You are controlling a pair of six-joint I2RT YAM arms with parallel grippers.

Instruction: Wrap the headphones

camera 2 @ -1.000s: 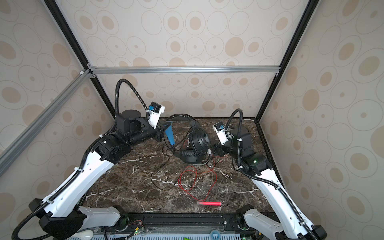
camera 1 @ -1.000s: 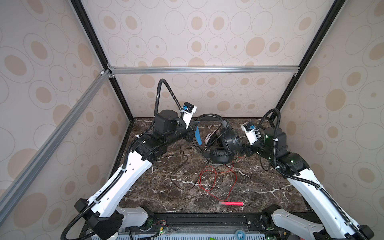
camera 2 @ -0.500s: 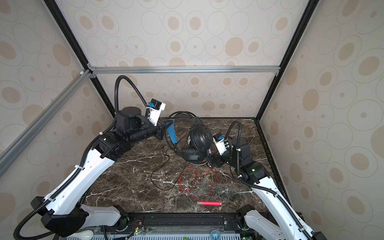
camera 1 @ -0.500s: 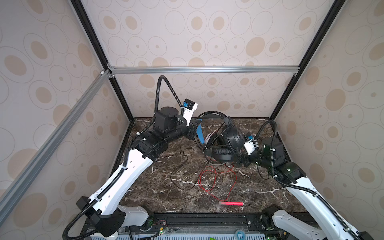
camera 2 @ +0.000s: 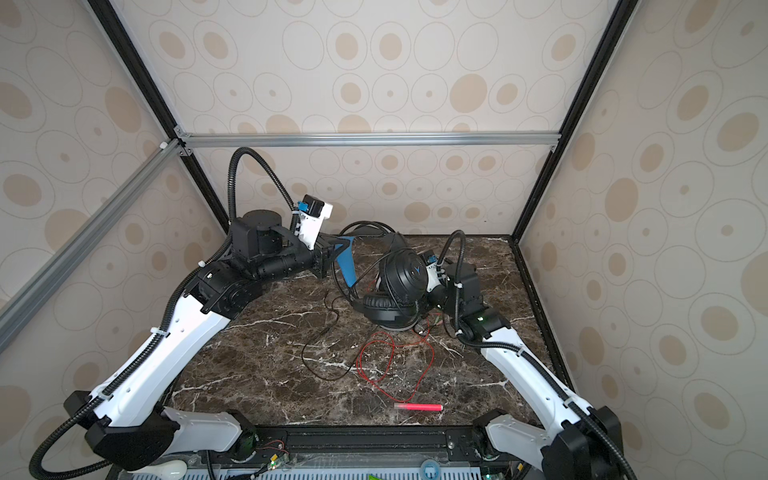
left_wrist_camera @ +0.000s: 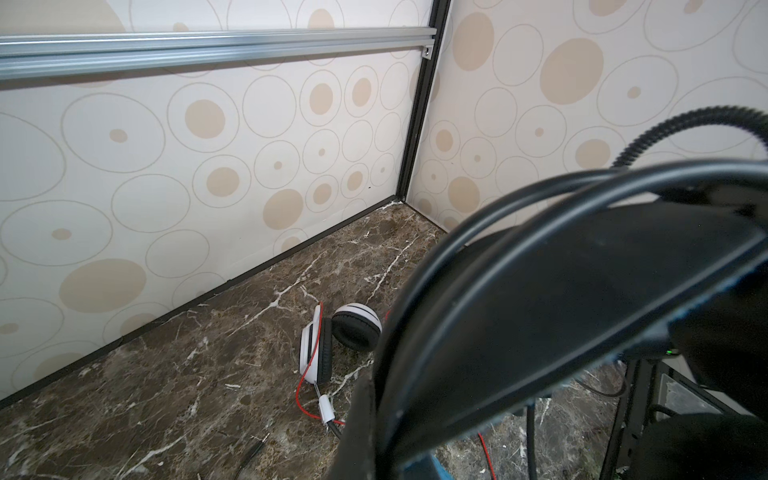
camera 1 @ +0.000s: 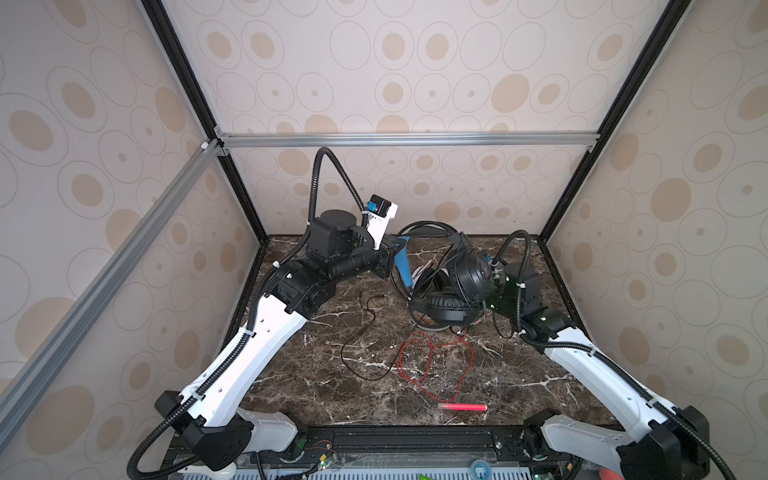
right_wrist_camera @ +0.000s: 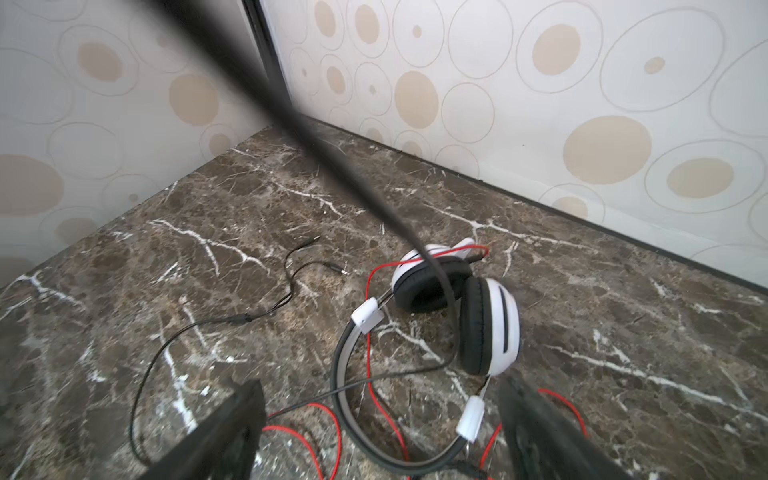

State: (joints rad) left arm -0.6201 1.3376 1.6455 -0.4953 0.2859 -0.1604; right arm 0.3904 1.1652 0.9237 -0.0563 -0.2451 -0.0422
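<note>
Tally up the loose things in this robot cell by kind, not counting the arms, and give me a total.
Headsets: 2 (black headset, white headset)
Cables: 2 (black cable, red cable)
Pink stick: 1
Total: 5

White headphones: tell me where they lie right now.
The white headphones lie on the marble table near the back middle, mostly hidden by the black headphones in both top views; the right wrist view shows them before the open right claw.
</note>
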